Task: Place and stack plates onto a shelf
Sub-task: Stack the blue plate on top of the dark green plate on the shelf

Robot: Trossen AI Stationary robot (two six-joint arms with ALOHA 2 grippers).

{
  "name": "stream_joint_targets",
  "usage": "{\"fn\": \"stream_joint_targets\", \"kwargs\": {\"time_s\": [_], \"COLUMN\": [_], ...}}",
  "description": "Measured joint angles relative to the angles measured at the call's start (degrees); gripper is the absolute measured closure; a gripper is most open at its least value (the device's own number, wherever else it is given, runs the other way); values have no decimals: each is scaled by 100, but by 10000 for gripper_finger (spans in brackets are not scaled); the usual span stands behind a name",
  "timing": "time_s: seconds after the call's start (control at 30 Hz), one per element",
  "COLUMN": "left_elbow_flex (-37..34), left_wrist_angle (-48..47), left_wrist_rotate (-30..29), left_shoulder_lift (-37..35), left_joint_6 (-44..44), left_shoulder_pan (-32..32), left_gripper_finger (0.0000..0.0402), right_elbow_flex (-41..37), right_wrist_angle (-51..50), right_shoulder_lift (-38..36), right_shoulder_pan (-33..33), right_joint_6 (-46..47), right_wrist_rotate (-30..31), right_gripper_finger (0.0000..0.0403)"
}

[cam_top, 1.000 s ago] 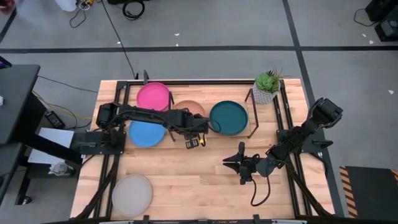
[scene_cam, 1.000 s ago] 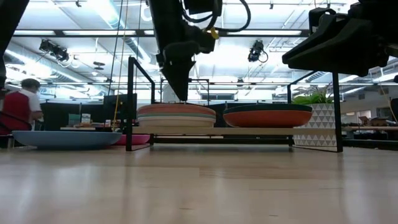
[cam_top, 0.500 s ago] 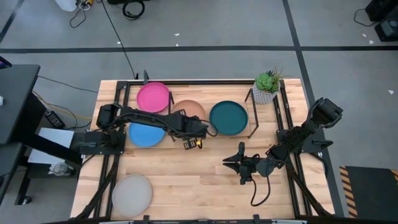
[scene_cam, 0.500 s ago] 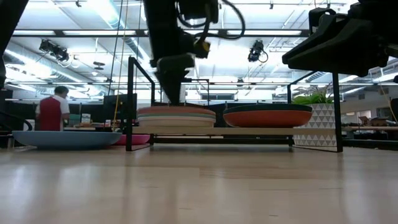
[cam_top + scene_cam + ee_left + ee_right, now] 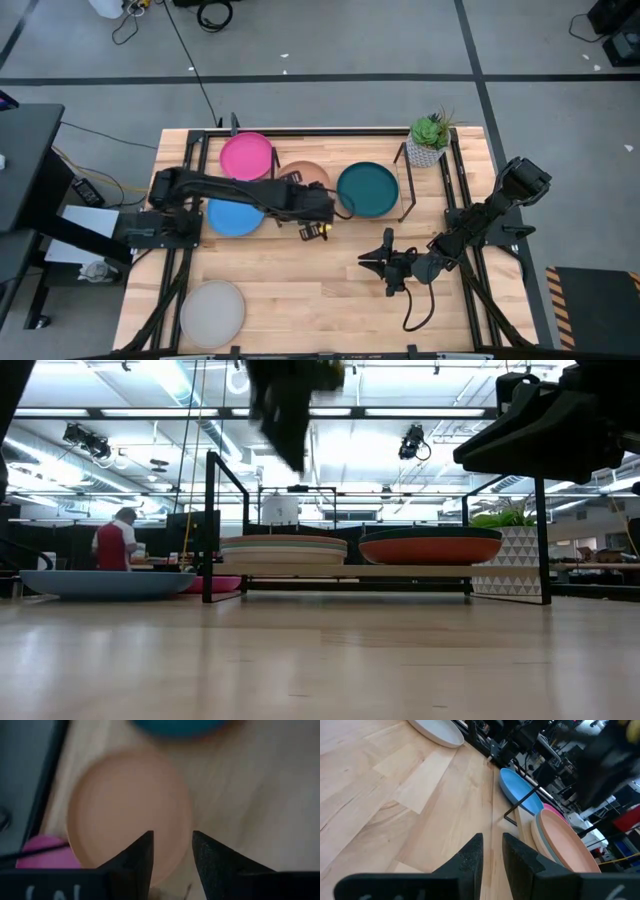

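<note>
Wood table [image 5: 300,290] in a workshop w/ a person far behind. Left gripper [image 5: 171,851], fingers a narrow gap apart and holding nothing, hangs above the tan plate [image 5: 130,810] topping the shelf's [image 5: 340,572] left stack. A sec ago it sat low at that stack; it has since lifted clear, so the tan plate looks delivered. Right gripper [image 5: 491,851], narrow and empty, waits near the front right. Dark teal plate [image 5: 367,188] tops the right stack. High view shows blue [image 5: 235,215], magenta [image 5: 246,155], grey [image 5: 212,313] plates off the shelf; low view shows stack layers, incl. orange [image 5: 430,550] under teal.
</note>
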Motion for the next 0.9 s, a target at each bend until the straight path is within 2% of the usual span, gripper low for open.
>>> {"fn": "stream_joint_targets", "kwargs": {"time_s": [0.1, 0.2, 0.43, 0.5, 0.6, 0.9], "left_elbow_flex": [331, 366, 35, -227, -824, -2568], "left_wrist_angle": [4, -113, -1762, -2085, -2007, -835], "left_wrist_rotate": [-82, -149, -767, -780, -771, -312], "left_shoulder_lift": [-289, -634, -1369, -1579, -1908, -2813], "left_joint_6": [-6, -118, -1348, -1797, -2264, -2801], "left_shoulder_pan": [-151, -279, -803, -964, -1187, -1756], "left_gripper_finger": [259, 259, 260, 260, 260, 260], "right_elbow_flex": [-1, -2, -2, -2, -2, -2], "right_wrist_angle": [-7, -53, -83, -82, -79, -72], "right_shoulder_lift": [0, 0, 0, 0, 0, 0], "right_shoulder_pan": [0, 0, 0, 0, 0, 0], "right_joint_6": [1, 29, 150, 169, 177, 199], "right_wrist_rotate": [0, 0, -2, -2, -2, -5], "right_gripper_finger": [325, 325, 325, 325, 325, 325]}}
